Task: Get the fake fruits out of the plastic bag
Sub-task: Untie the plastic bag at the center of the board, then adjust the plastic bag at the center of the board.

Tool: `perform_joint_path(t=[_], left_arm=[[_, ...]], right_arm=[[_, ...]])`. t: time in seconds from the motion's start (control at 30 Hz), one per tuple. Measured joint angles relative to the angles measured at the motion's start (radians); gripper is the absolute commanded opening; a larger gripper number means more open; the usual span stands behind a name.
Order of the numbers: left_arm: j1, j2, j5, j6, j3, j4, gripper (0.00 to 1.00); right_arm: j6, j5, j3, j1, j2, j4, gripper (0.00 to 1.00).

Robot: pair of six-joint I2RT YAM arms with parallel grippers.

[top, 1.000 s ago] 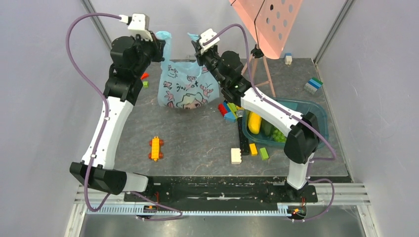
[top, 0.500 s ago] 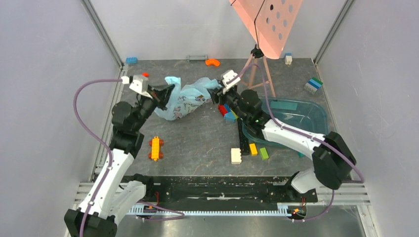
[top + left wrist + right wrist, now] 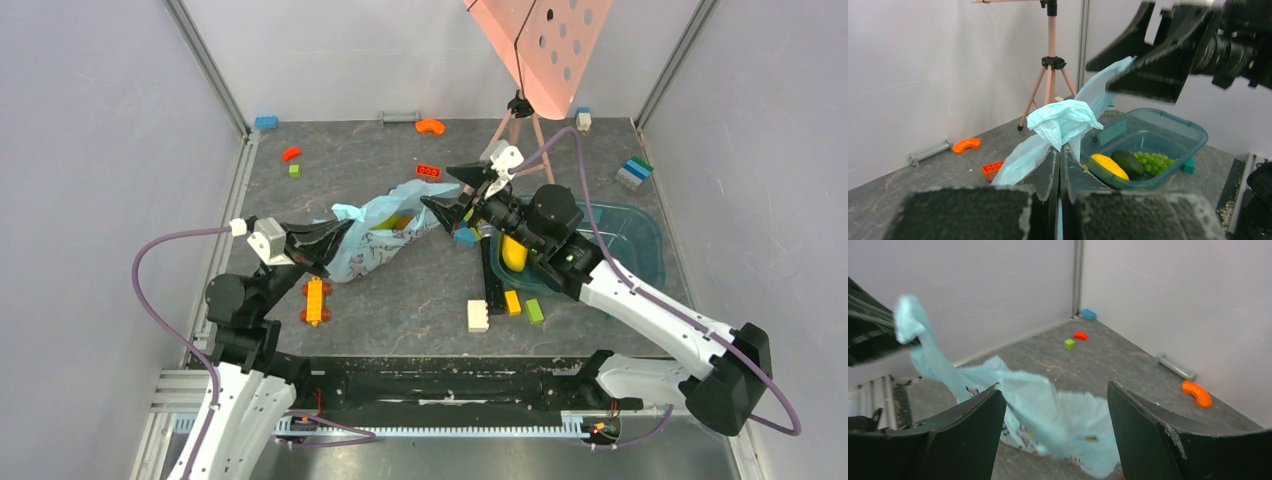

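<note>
- Since half a second ago, the left hand (image 3: pixel 328 237) has been drawn back toward the near left of the tabletop (image 3: pixel 400 290), and the plastic bag (image 3: pixel 375 240) has been dragged along with it.
- Over the same span the right hand (image 3: pixel 452 193) has been opened. Its fingers are now spread wide, and no film is clamped between them.
- The bag's right end is seen beside the spread fingers. Whether it touches them cannot be told.
- The left hand's fingers are pressed together on a bunched handle of the bag, which is seen crumpled just above the fingertips in the left wrist view.
- The bag is hung slack above the tabletop between the two hands, stretched from the left hand up toward the right one.
- A yellow patch (image 3: pixel 400 221) is seen at the bag's mouth, but whether it is a fruit cannot be told.
- A teal tub (image 3: pixel 640 222) is set to the right of the bag, partly under the right arm.
- Inside the tub a yellow fruit (image 3: pixel 1108 165), a dark green fruit (image 3: pixel 1128 161) and green grapes (image 3: pixel 1154 161) are lying side by side.
- An orange and yellow brick (image 3: pixel 315 300) is found near the left hand, apart from the bag.
- A white brick (image 3: pixel 478 315) is placed in front of the tub, and a red brick (image 3: pixel 428 171) behind the bag.
- A tripod (image 3: pixel 522 120) is stood at the back of the tabletop.
</note>
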Motion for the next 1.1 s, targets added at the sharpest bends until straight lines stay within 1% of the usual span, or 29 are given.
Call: perform_joint_path(t=[0.1, 0.23, 0.3, 0.4, 0.43, 0.53, 0.7, 0.77, 0.93, 1.1], left_arm=[[-0.001, -0.034, 0.014, 0.003, -0.018, -0.026, 0.02], [-0.002, -0.077, 0.02, 0.004, -0.046, -0.061, 0.02], [-0.002, -0.095, 0.021, 0.004, -0.056, -0.072, 0.02], [-0.002, -0.117, 0.022, 0.004, -0.068, -0.085, 0.02], [-0.002, -0.124, 0.022, 0.005, -0.071, -0.094, 0.02], [-0.002, -0.142, 0.022, 0.01, -0.076, -0.106, 0.02], [-0.002, -0.164, 0.022, 0.015, -0.083, -0.12, 0.02], [-0.002, -0.168, 0.023, 0.018, -0.085, -0.124, 0.02], [-0.002, -0.186, 0.023, 0.023, -0.085, -0.142, 0.02], [-0.002, -0.194, 0.033, 0.027, -0.085, -0.152, 0.02]], right_arm=[[0.033, -0.061, 0.099, 0.006, 0.0, -0.083, 0.76], [0.082, -0.126, 0.234, 0.008, 0.01, -0.151, 0.76], [0.108, -0.15, 0.286, 0.013, 0.018, -0.167, 0.73], [0.144, -0.179, 0.338, 0.021, 0.038, -0.189, 0.58], [0.156, -0.192, 0.353, 0.024, 0.051, -0.198, 0.51], [0.182, -0.222, 0.394, 0.043, 0.108, -0.232, 0.34], [0.183, -0.223, 0.441, 0.122, 0.231, -0.341, 0.09], [0.178, -0.197, 0.446, 0.16, 0.282, -0.397, 0.01], [0.178, -0.105, 0.445, 0.204, 0.37, -0.523, 0.0], [0.182, -0.05, 0.441, 0.202, 0.394, -0.569, 0.0]])
